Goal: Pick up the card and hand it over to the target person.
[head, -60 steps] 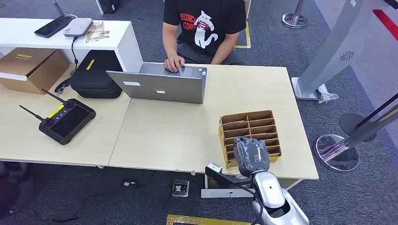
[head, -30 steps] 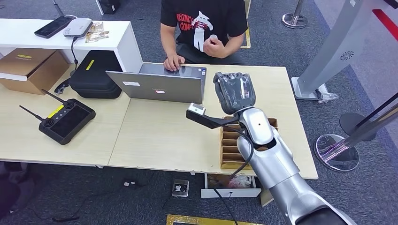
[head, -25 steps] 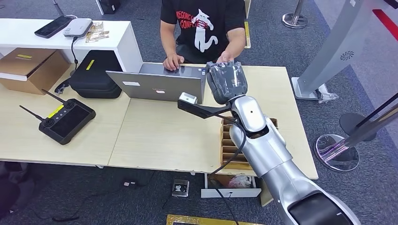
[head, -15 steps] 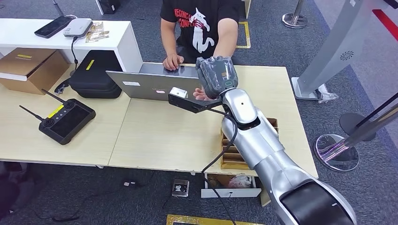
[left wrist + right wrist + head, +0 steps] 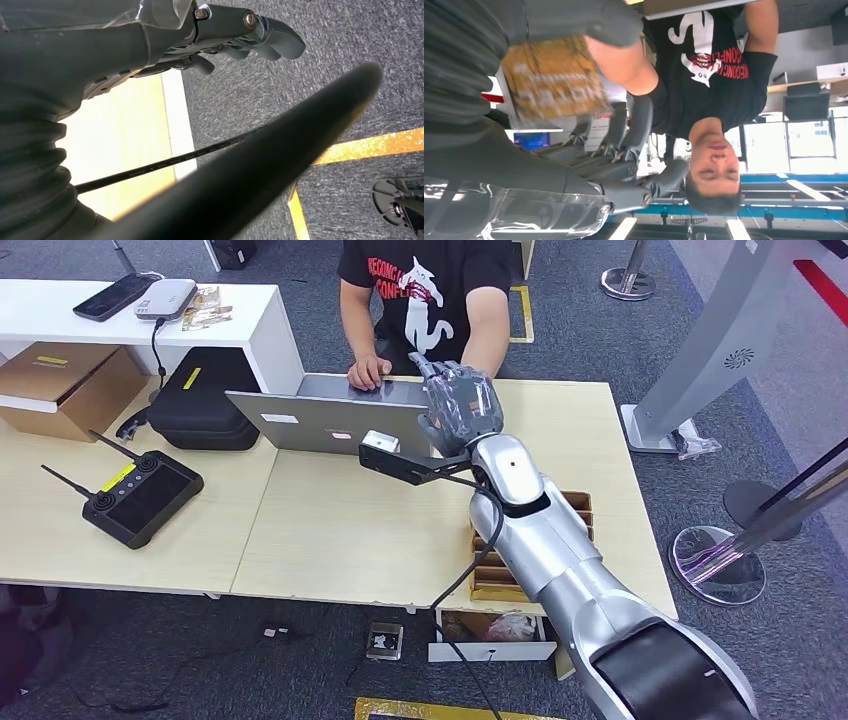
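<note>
On the desk (image 5: 350, 530) I see a slotted box (image 5: 500, 575), contents hidden by my arm. My right robot hand (image 5: 458, 405) has let go of the card (image 5: 551, 82), blurred, at the person's hand (image 5: 621, 57).

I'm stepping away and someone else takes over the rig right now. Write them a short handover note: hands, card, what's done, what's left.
Right hand: raised over the light wooden table toward the seated person in a black T-shirt, open, having let go of the brownish-gold printed card.
The person's hand is at the card, touching it.
Left hand: hanging over the grey carpet, holding nothing, fingers nearly straight.
Brown cardboard slotted card box: on the table beneath the right arm.
Done: card picked and presented.
Left: pull the arm back.
</note>
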You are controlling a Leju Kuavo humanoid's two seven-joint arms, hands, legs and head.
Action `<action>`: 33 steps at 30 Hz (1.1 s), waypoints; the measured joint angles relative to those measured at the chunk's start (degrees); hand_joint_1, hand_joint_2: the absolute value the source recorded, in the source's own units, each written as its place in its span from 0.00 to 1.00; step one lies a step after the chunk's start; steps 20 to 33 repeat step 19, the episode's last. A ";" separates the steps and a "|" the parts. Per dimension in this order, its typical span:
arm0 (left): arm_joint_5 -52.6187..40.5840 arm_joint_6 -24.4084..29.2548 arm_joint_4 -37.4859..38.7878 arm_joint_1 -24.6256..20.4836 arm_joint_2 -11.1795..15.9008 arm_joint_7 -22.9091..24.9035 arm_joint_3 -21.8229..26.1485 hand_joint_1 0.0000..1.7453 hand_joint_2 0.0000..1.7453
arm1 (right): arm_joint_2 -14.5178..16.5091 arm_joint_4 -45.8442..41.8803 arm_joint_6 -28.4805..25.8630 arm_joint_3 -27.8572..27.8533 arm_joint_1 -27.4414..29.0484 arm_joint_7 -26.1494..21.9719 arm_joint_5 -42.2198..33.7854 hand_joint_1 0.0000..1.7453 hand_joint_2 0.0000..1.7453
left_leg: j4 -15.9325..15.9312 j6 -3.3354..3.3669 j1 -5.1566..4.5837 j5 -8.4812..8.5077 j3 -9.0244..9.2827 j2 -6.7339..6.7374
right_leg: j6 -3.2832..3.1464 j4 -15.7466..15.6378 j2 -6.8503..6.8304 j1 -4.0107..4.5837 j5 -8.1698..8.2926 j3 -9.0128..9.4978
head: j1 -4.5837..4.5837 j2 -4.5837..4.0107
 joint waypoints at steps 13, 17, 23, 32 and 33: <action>1.06 0.42 -0.03 0.23 0.23 0.98 1.11 0.00 1.00 | -10.16 -22.60 12.17 -3.44 6.24 -6.13 -16.74 0.00 1.00 | 0.10 0.01 0.03 -0.01 -0.09 -0.28 | 0.03 0.04 -0.25 0.03 -0.08 -0.04 | 0.00 0.00; 1.24 0.52 0.01 0.39 0.22 0.98 1.33 0.00 1.00 | -16.35 -28.45 22.38 -7.09 10.29 -11.05 -30.71 0.00 1.00 | -0.02 0.05 0.02 0.05 -0.04 -0.37 | 0.04 -0.15 -0.38 0.03 -0.03 0.10 | 0.00 0.00; 1.32 0.54 0.01 0.46 0.27 1.02 1.42 0.00 1.00 | -19.05 -30.30 26.67 -8.74 12.19 -13.53 -37.22 0.00 1.00 | -0.11 0.07 0.01 0.10 0.01 -0.39 | 0.04 -0.27 -0.42 0.02 0.01 0.17 | 0.00 0.00; 1.32 0.54 0.01 0.46 0.27 1.02 1.42 0.00 1.00 | -19.05 -30.30 26.67 -8.74 12.19 -13.53 -37.22 0.00 1.00 | -0.11 0.07 0.01 0.10 0.01 -0.39 | 0.04 -0.27 -0.42 0.02 0.01 0.17 | 0.00 0.00; 1.32 0.54 0.01 0.46 0.27 1.02 1.42 0.00 1.00 | -19.05 -30.30 26.67 -8.74 12.19 -13.53 -37.22 0.00 1.00 | -0.11 0.07 0.01 0.10 0.01 -0.39 | 0.04 -0.27 -0.42 0.02 0.01 0.17 | 0.00 0.00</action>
